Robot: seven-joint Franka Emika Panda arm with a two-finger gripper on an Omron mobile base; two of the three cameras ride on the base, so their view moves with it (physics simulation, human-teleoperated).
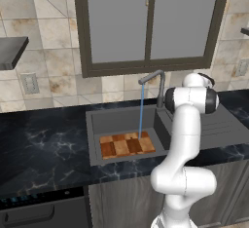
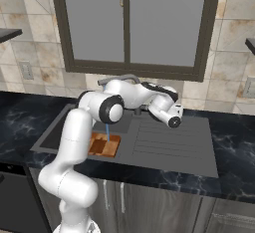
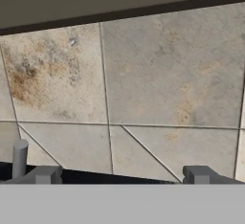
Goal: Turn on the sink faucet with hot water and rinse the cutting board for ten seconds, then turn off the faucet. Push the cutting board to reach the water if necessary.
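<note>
Fingers [image 3: 43, 174] apart, before stained tiled wall [image 3: 158, 79].

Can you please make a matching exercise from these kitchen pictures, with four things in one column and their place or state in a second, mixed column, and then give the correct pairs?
Things:
1. cutting board
2. water
3. sink faucet
4. gripper

Places or states:
A. stands upright at the back edge of the sink
B. lies flat on the basin floor
C. open, facing the tiled wall
D. falls as a thin blue stream onto the wood

Pairs: 1-B, 2-D, 3-A, 4-C
</note>
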